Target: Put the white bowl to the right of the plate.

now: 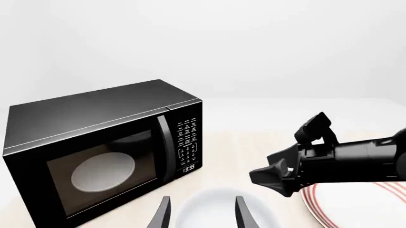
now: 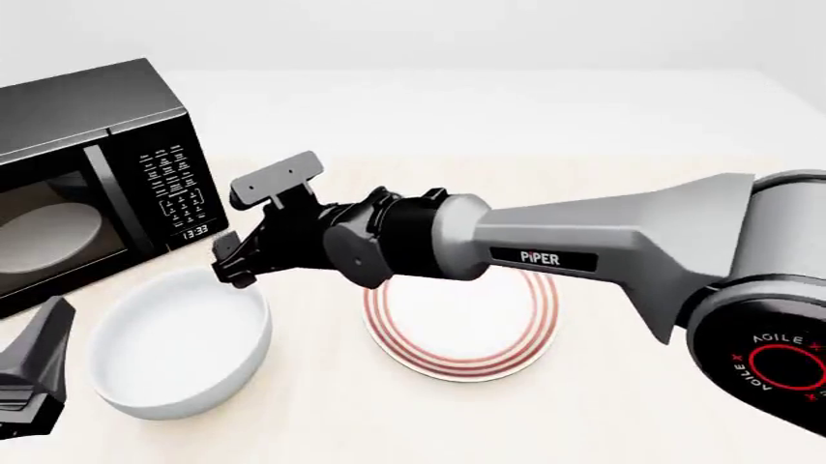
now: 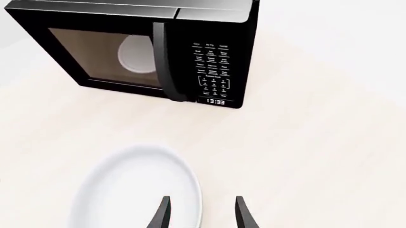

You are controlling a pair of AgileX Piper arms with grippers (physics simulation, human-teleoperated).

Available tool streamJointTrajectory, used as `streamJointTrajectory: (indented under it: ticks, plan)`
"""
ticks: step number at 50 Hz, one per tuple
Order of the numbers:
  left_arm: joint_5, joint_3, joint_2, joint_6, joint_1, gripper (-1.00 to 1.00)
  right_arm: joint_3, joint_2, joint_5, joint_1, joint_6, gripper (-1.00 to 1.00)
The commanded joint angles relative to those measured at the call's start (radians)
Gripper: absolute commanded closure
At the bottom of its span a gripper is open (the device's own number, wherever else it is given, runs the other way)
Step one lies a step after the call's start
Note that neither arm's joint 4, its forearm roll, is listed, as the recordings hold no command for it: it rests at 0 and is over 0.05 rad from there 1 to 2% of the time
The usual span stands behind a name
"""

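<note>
The white bowl (image 2: pixel 174 343) sits at the front left of the table, left of the red-ringed plate (image 2: pixel 465 329). My right arm reaches across above the plate. Its gripper (image 2: pixel 235 263) is open at the bowl's far right rim. In the right wrist view the rim of the bowl (image 3: pixel 136 190) runs between the parted fingers of that gripper (image 3: pixel 201 216). My left gripper (image 1: pixel 203 216) is open and low, pointing at the bowl (image 1: pixel 212 202) from the near left. The left wrist view also shows the right gripper (image 1: pixel 271 178) and the plate (image 1: pixel 362 206).
A black microwave (image 2: pixel 91 174) stands at the back left with its door closed. A pale dish (image 3: pixel 136 52) shows through its window. The left arm's dark body (image 2: pixel 33 382) sits at the front left corner beside the bowl.
</note>
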Motion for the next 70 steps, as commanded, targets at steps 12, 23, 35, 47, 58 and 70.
streamJointTrajectory:
  ticks: [12,23,35,47,58,70]
  plan:
    - [0.000,0.000,0.000,0.000,0.000,-1.00,0.013,0.042,-0.010,-0.010,0.065,-1.00]
    - [0.000,0.000,0.000,0.000,0.000,-1.00,0.006,0.070,-0.012,-0.007,0.090,-1.00]
    - [0.000,0.000,0.000,0.000,0.000,-1.00,-0.004,0.137,-0.028,0.005,0.153,-1.00]
    - [0.000,0.000,0.000,0.000,0.000,-1.00,-0.004,0.149,-0.036,0.009,0.160,-1.00]
    - [0.000,0.000,0.000,0.000,0.000,-1.00,-0.010,0.166,-0.036,0.009,0.161,-1.00]
    - [0.000,0.000,0.000,0.000,0.000,-1.00,-0.015,0.180,-0.040,0.012,0.168,-1.00]
